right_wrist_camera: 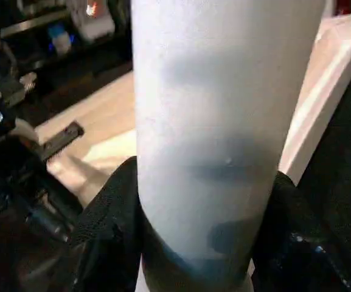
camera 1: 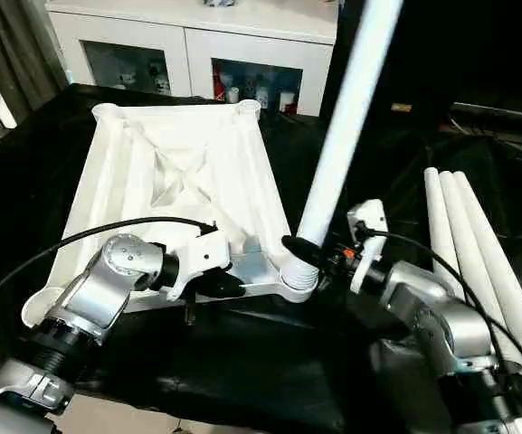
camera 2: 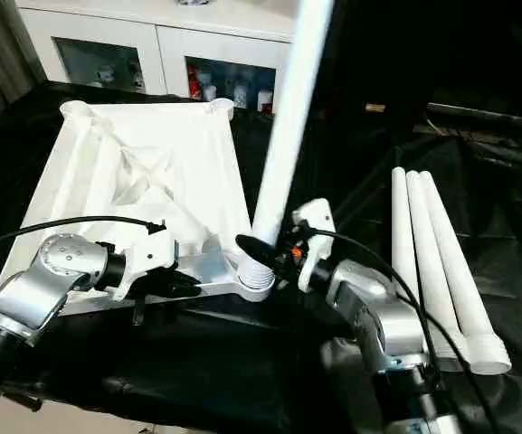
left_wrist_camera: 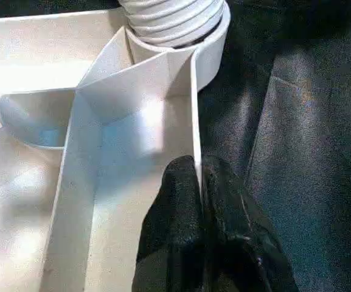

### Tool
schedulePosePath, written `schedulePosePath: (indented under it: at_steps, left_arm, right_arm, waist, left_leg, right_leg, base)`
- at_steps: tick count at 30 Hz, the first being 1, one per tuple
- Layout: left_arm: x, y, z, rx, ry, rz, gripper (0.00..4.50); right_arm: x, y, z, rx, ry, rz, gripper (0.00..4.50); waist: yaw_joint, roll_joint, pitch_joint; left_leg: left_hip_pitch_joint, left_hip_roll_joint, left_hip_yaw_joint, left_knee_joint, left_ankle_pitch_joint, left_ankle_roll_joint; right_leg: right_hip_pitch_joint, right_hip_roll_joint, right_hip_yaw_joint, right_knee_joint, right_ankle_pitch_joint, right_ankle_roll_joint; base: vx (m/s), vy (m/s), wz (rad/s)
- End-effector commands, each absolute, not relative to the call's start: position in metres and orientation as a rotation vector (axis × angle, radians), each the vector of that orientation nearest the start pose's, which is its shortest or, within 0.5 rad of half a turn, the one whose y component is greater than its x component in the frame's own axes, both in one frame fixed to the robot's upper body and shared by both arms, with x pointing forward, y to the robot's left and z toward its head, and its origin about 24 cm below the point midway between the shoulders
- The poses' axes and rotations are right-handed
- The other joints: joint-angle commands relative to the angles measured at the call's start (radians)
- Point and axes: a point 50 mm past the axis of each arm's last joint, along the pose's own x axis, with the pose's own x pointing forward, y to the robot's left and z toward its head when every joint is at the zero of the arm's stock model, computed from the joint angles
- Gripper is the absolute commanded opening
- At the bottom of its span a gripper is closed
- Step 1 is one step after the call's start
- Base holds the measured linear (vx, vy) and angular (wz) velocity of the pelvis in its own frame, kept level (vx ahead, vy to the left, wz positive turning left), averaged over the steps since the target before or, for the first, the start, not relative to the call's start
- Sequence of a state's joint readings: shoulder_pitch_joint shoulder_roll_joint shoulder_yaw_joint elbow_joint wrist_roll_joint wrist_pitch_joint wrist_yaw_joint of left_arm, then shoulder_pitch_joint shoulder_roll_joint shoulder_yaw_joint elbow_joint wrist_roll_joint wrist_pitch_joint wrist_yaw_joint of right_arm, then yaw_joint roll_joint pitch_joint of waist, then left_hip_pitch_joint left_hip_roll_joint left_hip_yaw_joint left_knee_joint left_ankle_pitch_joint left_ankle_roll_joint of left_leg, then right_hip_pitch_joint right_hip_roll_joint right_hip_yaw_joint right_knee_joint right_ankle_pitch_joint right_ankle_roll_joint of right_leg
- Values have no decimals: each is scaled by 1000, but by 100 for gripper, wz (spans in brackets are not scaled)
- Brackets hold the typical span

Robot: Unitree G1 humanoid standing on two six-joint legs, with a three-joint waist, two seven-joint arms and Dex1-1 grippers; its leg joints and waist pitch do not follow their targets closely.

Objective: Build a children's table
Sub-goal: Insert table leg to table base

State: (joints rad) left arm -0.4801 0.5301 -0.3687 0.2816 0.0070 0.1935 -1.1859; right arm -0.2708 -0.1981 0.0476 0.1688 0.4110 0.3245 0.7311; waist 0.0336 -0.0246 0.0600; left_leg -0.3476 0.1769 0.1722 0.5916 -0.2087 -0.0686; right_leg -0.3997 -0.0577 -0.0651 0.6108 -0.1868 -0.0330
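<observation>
The children's table top [camera 1: 179, 172] lies upside down on black cloth, its ribbed underside facing up. One white leg [camera 1: 342, 145] stands tilted in the near right corner socket [camera 1: 298, 282], and its threaded end [left_wrist_camera: 175, 21] sits in the socket's ring. My right gripper [camera 1: 310, 253] is shut around this leg [right_wrist_camera: 218, 121] just above the socket, a black finger on each side. My left gripper [camera 1: 229, 285] pinches the top's thin near rim [left_wrist_camera: 194, 121] a little left of that socket, with both fingers [left_wrist_camera: 175, 213] pressed together on the wall.
Three spare white legs [camera 1: 478, 244] lie side by side on the cloth at the right. A white glass-door cabinet [camera 1: 197, 45] stands behind the table top. Black cables run from both wrists. A dark stand rises at the back right.
</observation>
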Motion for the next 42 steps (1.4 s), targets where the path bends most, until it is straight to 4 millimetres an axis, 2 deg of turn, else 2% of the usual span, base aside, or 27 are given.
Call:
schedulePosePath:
  at_steps: [1,9,10,14,17,20,25,26,27,32,33,35,38,42]
  left_arm:
    - [286,146,54,577,524,-1406,0]
    - [288,145,54,578,518,-1404,0]
    - [288,144,54,577,517,-1405,0]
    - [289,144,54,579,517,-1406,0]
    - [290,143,54,585,516,-1404,0]
    - [290,144,53,586,517,-1406,0]
    - [290,144,53,596,517,-1405,0]
    - [290,144,53,598,517,-1405,0]
    - [289,144,53,599,517,-1406,0]
    - [287,143,52,592,518,-1416,0]
    - [287,143,52,589,517,-1418,0]
    - [287,142,52,589,515,-1418,0]
    - [286,142,52,587,511,-1419,0]
    - [284,140,52,576,489,-1440,0]
  right_arm:
    - [281,-145,31,269,269,737,188]
    - [266,-148,15,296,224,683,188]
    - [262,-148,10,290,227,676,188]
    - [257,-146,4,265,221,678,188]
    - [253,-142,3,214,220,702,188]
    - [252,-138,5,169,214,733,188]
    - [259,-130,19,86,194,805,188]
    - [261,-128,21,66,194,833,188]
    - [262,-127,22,47,208,859,188]
    - [262,-124,20,7,255,924,188]
    - [262,-124,20,1,268,937,188]
    - [260,-125,16,-24,297,957,188]
    - [256,-126,8,-37,349,992,188]
    - [250,-129,4,-25,366,1014,188]
  waist:
    - [7,23,-66]
    - [10,23,-67]
    - [8,27,-64]
    - [5,26,-63]
    - [6,31,-63]
    - [4,31,-65]
    - [3,30,-64]
    - [0,20,-65]
    - [1,23,-65]
    - [2,22,-66]
    - [0,17,-67]
    - [1,19,-67]
    - [1,14,-67]
    - [2,14,-68]
  left_leg:
    - [-2,51,-17,-67,-129,21]
    - [-2,52,-16,-67,-135,28]
    - [-3,51,-17,-70,-158,26]
    - [-1,50,-20,-73,-203,20]
    - [-2,50,-20,-74,-199,21]
    - [-2,51,-21,-75,-198,23]
    - [-1,50,-22,-76,-216,23]
    - [-2,50,-21,-76,-216,24]
    - [-2,50,-21,-76,-210,25]
    - [-1,52,-21,-75,-211,26]
    - [-2,52,-21,-75,-209,28]
    - [-2,52,-20,-74,-206,29]
    - [-2,52,-19,-74,-206,31]
    - [-2,53,-20,-75,-207,31]
  right_leg:
    - [61,-85,58,-67,-130,-228]
    - [59,-85,58,-70,-137,-221]
    - [58,-85,56,-76,-172,-213]
    - [58,-85,56,-85,-266,-187]
    - [54,-83,56,-85,-260,-179]
    - [55,-82,55,-82,-226,-186]
    - [55,-82,55,-85,-259,-178]
    - [56,-81,55,-86,-270,-174]
    - [56,-83,55,-85,-279,-171]
    - [53,-84,57,-87,-289,-165]
    - [54,-82,56,-86,-279,-167]
    - [53,-83,57,-85,-271,-170]
    - [53,-83,57,-85,-276,-169]
    - [52,-84,57,-86,-275,-167]
  base:
    - [0,0,0]
    - [0,0,0]
    - [0,0,0]
    - [0,0,0]
    - [0,0,0]
    - [0,0,0]
    - [0,0,0]
    - [0,0,0]
    - [0,0,0]
    - [0,0,0]
    - [0,0,0]
    - [0,0,0]
    - [0,0,0]
    - [0,0,0]
